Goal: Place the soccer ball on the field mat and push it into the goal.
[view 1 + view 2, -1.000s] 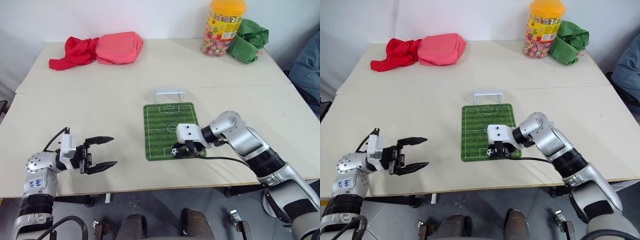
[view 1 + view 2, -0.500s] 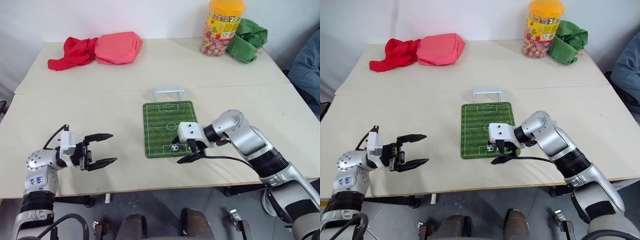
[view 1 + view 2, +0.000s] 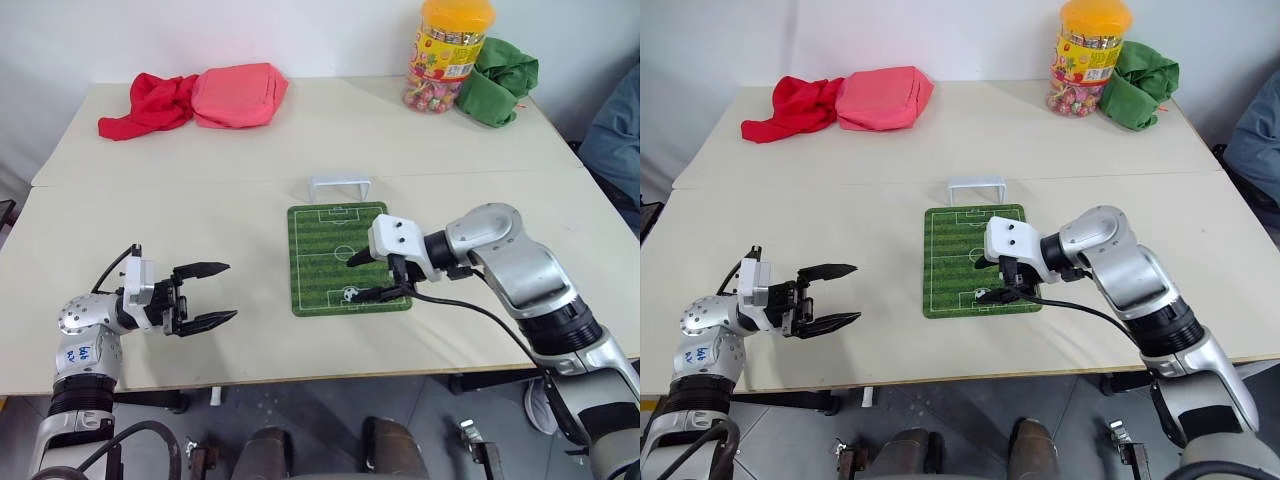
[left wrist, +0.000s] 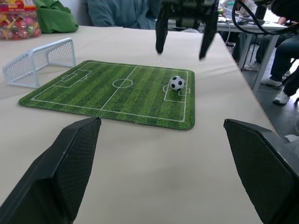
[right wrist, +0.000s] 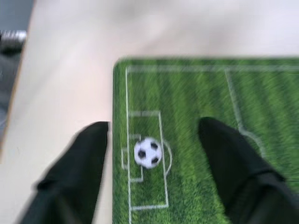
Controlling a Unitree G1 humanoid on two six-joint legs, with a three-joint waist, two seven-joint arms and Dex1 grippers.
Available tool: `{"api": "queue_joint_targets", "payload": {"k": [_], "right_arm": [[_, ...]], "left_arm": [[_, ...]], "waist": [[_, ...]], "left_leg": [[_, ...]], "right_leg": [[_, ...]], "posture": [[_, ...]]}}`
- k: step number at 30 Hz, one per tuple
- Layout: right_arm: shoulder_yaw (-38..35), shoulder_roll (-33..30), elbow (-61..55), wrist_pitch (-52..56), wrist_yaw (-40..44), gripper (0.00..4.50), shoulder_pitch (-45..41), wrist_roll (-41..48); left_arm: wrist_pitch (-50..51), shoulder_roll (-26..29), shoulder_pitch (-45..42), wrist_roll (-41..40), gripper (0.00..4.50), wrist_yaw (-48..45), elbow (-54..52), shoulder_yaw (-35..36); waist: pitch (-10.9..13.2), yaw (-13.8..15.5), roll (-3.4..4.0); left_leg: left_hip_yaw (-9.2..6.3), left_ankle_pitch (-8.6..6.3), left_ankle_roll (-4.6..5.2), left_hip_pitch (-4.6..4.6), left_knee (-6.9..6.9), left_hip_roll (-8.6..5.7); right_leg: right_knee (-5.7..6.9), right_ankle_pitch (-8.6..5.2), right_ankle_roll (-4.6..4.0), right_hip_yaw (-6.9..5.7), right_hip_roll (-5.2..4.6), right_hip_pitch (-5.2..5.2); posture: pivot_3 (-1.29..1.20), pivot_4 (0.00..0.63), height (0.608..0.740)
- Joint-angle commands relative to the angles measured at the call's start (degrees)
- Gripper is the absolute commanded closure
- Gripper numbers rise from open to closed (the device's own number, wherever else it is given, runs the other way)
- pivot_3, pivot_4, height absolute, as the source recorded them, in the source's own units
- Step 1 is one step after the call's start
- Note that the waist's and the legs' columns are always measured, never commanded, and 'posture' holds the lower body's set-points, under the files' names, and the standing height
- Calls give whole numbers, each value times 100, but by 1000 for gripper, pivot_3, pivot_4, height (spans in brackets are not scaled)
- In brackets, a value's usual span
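The soccer ball [image 3: 348, 294] lies free on the field mat [image 3: 330, 240], in the penalty box at the mat's near end. My right gripper [image 3: 366, 277] hovers just above it, open, one finger to each side, not touching; the ball [image 5: 148, 152] shows between them in the right wrist view. The white goal [image 3: 340, 186] stands on the table just past the mat's far edge. My left gripper [image 3: 215, 293] is open and empty, low over the table left of the mat. From there it looks across at the ball [image 4: 176, 83] and the goal [image 4: 39, 60].
At the back left lie a red cloth [image 3: 145, 103] and a pink bag [image 3: 238, 94]. A candy jar [image 3: 445, 55] and a green cloth [image 3: 497, 68] stand at the back right. A person's sleeve [image 3: 615, 135] shows at the right edge. The table's front edge is close below the mat.
My right gripper let go of the ball, opened and rose off the mat. The ball stays at the mat's near end. The left arm has moved only slightly.
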Motion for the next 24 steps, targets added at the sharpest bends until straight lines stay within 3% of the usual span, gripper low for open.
{"api": "queue_joint_targets", "payload": {"k": [1, 6, 14, 24], "right_arm": [[-340, -158, -955, 510, -305, 2628, 384, 358], [-523, -187, -1884, 1032, -822, 4414, 1121, 691], [-339, -20, -1947, 907, -1349, 4465, 1742, 837], [148, 246, -562, -15, -1268, 4465, 1490, 586]], "left_arm": [[-51, 55, -135, 0, 0, -202, 130, 36], [-117, 77, -308, 53, 0, -285, 378, 21], [-151, 73, -435, 69, 0, -397, 508, -47], [-114, 168, -453, 37, 0, -440, 494, -66]], "waist": [[0, 8, -1], [0, 6, -3], [3, -3, -12], [3, -4, -16]], "left_leg": [[0, 0, 0, 0, -1, 0], [0, -1, 0, 0, -1, 0], [1, -1, 1, 0, 0, 0], [1, -1, 1, 1, 0, 0]], "right_leg": [[-1, 0, 0, 0, 0, 0], [-1, 0, 0, 0, 0, 0], [-1, 0, 0, 1, 0, 0], [-1, 0, 0, 1, 0, 0]], "posture": [[0, 150, 740], [0, 150, 740], [0, 150, 740], [0, 150, 740]]}}
